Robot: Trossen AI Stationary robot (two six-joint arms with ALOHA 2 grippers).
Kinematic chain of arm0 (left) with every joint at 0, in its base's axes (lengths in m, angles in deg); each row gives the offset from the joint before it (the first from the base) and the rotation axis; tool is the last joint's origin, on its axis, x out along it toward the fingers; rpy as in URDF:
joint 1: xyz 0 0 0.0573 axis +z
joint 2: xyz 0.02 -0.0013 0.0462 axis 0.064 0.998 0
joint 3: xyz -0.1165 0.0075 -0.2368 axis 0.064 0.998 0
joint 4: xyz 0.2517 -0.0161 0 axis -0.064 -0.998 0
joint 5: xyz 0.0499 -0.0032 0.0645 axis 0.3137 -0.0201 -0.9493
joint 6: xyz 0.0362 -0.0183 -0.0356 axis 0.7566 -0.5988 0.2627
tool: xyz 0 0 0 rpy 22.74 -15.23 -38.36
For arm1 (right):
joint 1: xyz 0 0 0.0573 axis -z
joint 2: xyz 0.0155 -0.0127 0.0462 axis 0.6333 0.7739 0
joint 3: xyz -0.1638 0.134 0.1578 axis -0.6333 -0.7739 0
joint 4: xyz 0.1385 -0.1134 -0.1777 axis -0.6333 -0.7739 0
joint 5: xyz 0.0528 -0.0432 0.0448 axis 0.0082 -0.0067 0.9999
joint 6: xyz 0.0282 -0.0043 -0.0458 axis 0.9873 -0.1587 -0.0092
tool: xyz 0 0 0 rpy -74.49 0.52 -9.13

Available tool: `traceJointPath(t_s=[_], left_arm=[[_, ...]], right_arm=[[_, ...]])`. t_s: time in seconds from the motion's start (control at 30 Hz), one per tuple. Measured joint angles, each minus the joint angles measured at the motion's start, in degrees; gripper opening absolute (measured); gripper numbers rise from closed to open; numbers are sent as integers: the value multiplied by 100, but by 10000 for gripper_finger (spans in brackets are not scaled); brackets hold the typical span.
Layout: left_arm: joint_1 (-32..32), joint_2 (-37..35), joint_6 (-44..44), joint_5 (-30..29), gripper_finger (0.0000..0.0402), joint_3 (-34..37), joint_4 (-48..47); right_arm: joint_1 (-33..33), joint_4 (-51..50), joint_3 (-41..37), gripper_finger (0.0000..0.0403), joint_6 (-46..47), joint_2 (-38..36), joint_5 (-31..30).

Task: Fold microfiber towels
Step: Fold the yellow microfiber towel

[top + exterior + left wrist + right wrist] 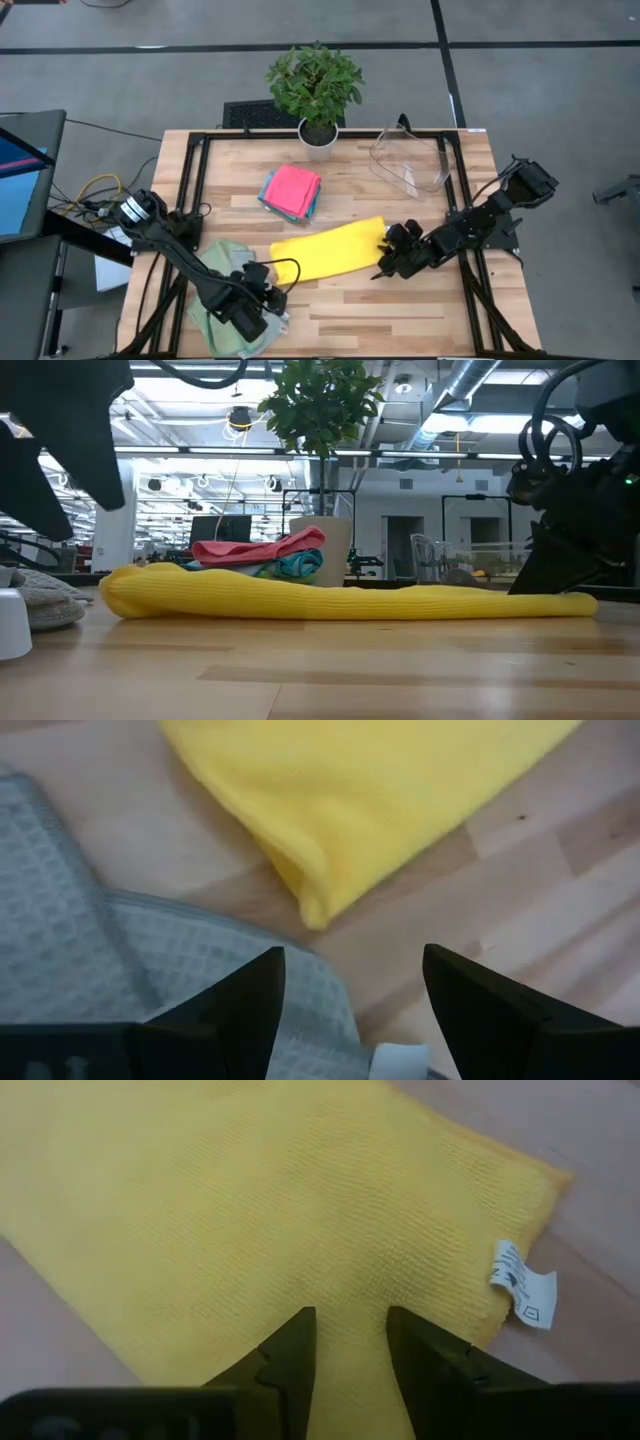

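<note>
- The left arm reaches from the table's left edge toward the near left part, its left gripper [262, 297] low over a crumpled sage-green waffle-textured cloth [222, 290].
- In the left wrist view the left gripper [352, 1000] has its two dark fingers [245, 1005] spread wide apart with nothing between them; bare wood and the sage cloth [90, 940] lie beneath.
- The right arm stretches in from the right edge, bent low, with the right gripper [388, 258] at the right end of the folded bright yellow microfiber towel [328, 250].
- In the right wrist view the right gripper [350, 1342] has its fingers [290, 1355] only a narrow gap apart, right over the yellow towel [250, 1210]; whether they pinch the fabric cannot be told.
- The yellow towel lies as a long band across the middle of the light wooden table [400, 310], slanting up toward the right.
- Only the right wrist view shows the towel's small white care label [522, 1285] sticking out at one corner.
- The left wrist view shows the yellow towel's [370, 800] rounded folded corner just beside the sage cloth, apart from it.
- The low view shows the yellow towel [340, 600] as a flat roll, and behind it a stack of pink-topped folded towels [265, 555] with teal beneath.
- The high view places that stack [292, 190] behind the yellow towel, near a potted green plant in a white pot [316, 90] and a clear plastic bin [410, 160].
</note>
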Motion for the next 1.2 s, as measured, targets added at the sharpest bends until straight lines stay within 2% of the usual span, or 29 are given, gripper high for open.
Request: traceJointPath(t_s=[0.17,0.53,1.0,1.2], left_arm=[[155,95,-223,-274,230,-1,-347],[444,465,297,88,222,-3,306],[473,321,343,-9,104,-3,185],[477,321,503,-28,67,-3,128]], right_arm=[[0,73,-2,150,2,0,28],[0,89,-4,141,-44,4,26],[0,104,-55,133,-50,4,-4],[0,103,-55,132,-52,3,-4]])
